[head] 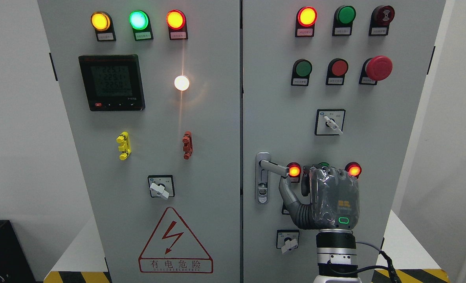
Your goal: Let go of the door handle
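The grey door handle (274,167) on the right cabinet door is swung out, its lever pointing right from the lock plate (262,184). My right hand (296,184) is raised in front of the door just right of the lever's tip, its back toward me. The thumb (286,194) is stretched up-left and ends just under the lever's tip. The lever lies outside the palm, and the hand holds nothing. Most of the other fingers are hidden behind the hand. My left arm does not show.
Lit red lamps (294,170) (354,170) flank the hand, with a green one half hidden behind it. A rotary switch (289,241) sits below and another (330,122) above. The left door (201,157) carries a meter, lamps and a warning triangle.
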Controlling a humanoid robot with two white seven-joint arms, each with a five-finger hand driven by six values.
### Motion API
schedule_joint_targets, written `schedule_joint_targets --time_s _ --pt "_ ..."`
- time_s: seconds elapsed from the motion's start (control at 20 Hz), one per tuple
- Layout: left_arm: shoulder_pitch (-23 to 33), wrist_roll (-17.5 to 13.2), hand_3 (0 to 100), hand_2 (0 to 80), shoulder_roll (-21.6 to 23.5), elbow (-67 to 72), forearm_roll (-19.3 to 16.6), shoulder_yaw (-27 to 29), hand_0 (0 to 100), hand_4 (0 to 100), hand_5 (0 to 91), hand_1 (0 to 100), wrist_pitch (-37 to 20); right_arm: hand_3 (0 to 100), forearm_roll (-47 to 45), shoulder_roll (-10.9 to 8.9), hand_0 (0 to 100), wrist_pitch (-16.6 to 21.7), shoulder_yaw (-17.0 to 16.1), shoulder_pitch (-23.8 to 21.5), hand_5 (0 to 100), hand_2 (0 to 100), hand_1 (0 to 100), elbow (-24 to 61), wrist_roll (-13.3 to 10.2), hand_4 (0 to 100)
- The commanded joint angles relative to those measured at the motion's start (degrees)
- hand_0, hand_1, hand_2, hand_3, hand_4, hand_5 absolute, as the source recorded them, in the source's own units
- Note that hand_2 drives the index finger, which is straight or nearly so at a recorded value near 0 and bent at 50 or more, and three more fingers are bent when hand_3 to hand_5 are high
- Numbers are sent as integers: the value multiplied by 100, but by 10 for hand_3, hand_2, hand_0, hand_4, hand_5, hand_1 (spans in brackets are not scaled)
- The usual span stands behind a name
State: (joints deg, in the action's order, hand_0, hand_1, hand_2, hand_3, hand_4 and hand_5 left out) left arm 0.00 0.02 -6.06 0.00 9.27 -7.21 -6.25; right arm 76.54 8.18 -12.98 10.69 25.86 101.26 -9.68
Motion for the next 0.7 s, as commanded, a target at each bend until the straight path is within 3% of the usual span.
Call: schedule_joint_targets --time_s 0.0,0.65 --pt "-158 -2 0 0 0 167 -4 0 120 0 0 556 1 1000 -16 0 539 6 -6 6 1000 953 375 -9 10 964" --pt "-158 -2 0 0 0 167 4 0 120 0 0 556 1 1000 -130 -9 565 15 3 15 1000 942 364 -9 10 963"
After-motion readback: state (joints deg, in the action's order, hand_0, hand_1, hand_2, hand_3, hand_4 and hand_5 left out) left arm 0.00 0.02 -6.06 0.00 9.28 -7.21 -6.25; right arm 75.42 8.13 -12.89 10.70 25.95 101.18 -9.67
